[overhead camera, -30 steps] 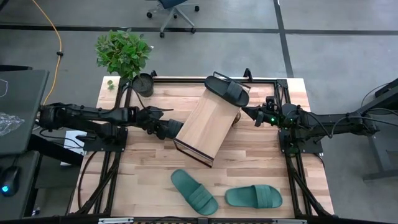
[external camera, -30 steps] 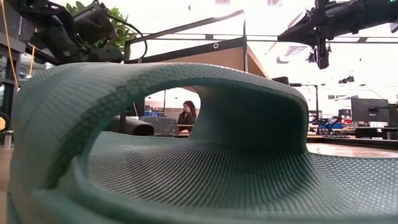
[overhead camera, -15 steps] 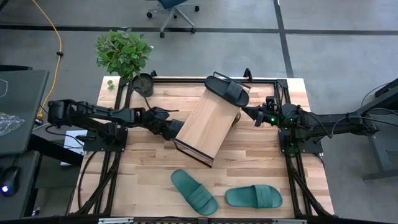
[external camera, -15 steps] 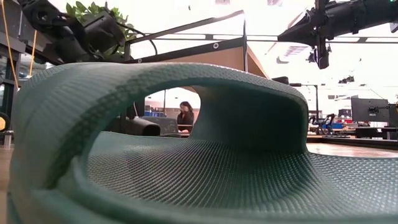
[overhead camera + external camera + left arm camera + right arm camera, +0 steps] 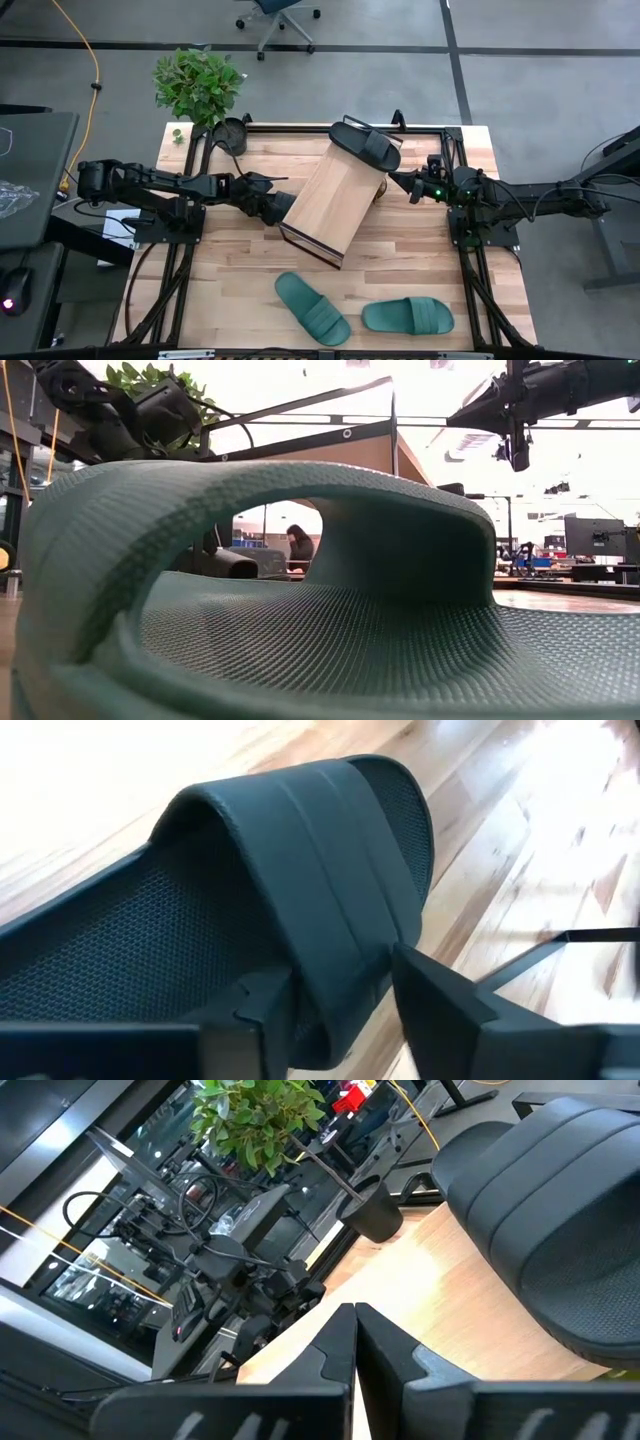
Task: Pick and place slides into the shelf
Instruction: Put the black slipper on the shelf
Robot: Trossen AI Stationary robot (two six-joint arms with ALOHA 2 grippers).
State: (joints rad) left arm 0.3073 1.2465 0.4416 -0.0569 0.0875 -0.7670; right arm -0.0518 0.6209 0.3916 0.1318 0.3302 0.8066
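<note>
Black rubber filled our left gripper (image 5: 330,1005), its fingers clamped on the slide's (image 5: 300,890) strap. We judged a slow lift onto the shelf (image 5: 330,205) safest. Our right gripper (image 5: 355,1345) waited, pinched together.

A teal slide (image 5: 300,610) fills the low view, hiding most of the table. The shelf (image 5: 325,200) and left gripper (image 5: 272,206) cover much of one black slide (image 5: 290,910).
</note>
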